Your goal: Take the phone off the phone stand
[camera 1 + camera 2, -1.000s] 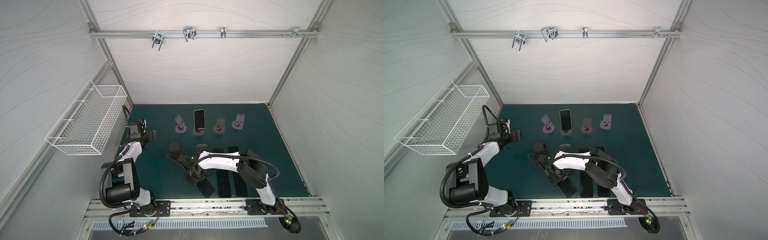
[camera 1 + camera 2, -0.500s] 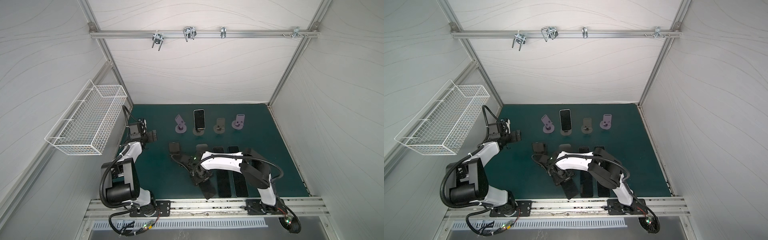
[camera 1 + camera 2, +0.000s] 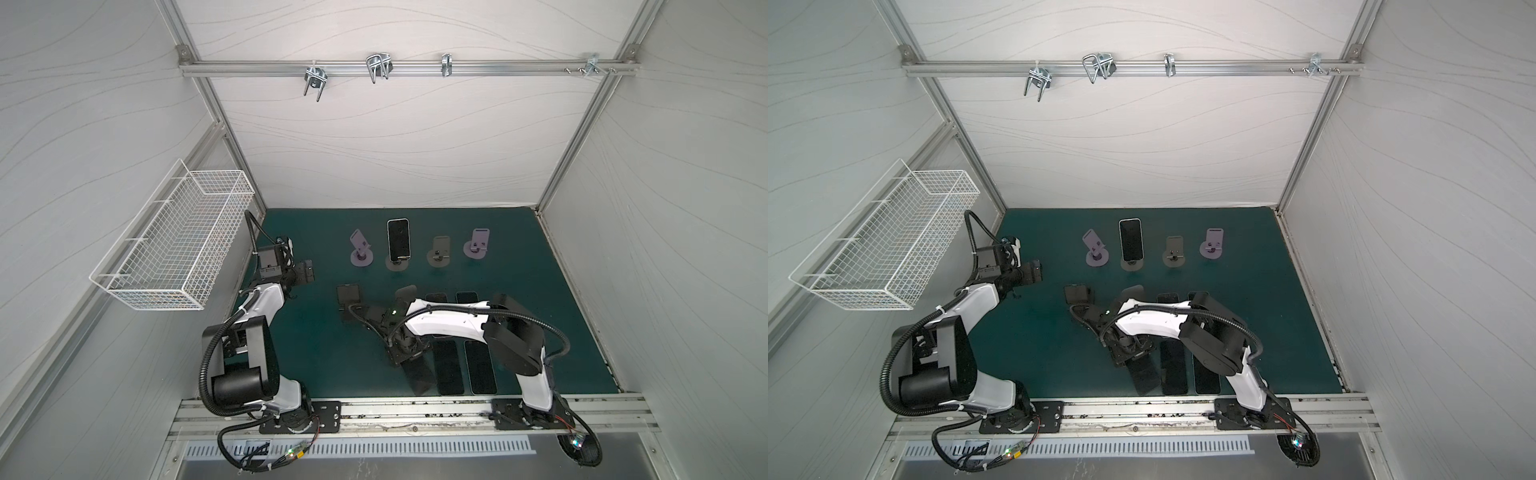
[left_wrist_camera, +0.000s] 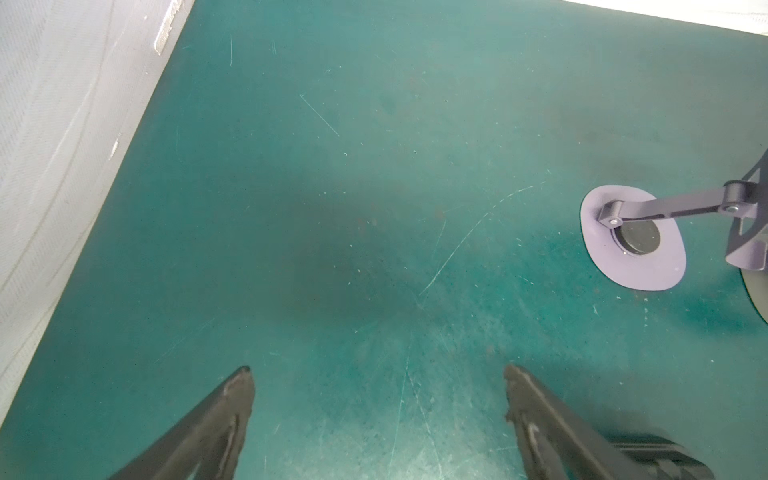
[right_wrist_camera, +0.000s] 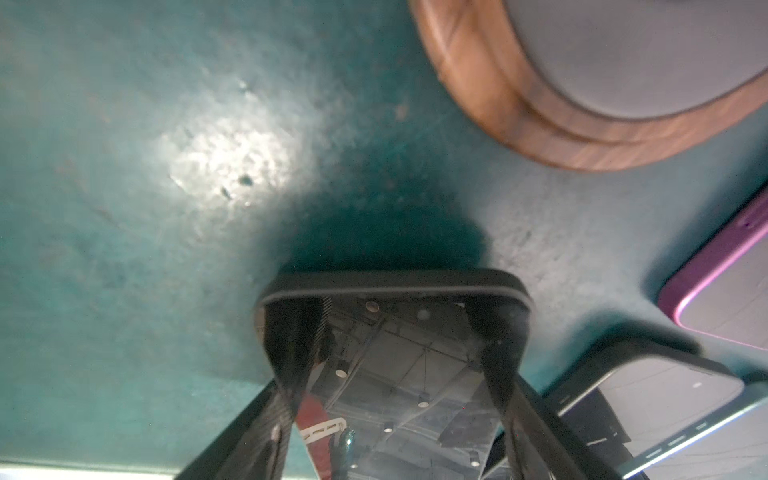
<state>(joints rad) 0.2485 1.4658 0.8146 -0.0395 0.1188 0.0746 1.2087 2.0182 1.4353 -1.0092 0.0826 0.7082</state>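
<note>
Mat open at left; phone stands crowd rear.

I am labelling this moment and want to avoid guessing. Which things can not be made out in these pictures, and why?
- dark phone, right wrist view: its near end is cut off by the picture edge; the right end effector grips its sides.
- wood-rimmed object, same view: blurred and cut off at the edge.
- flat phones, both top views: the right arm covers part of them.

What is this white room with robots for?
Probably a robot testing booth: a left arm and right arm bolted to a metal rail, white walls on an aluminium frame, and a green mat holding phone stands, one with a phone.
</note>
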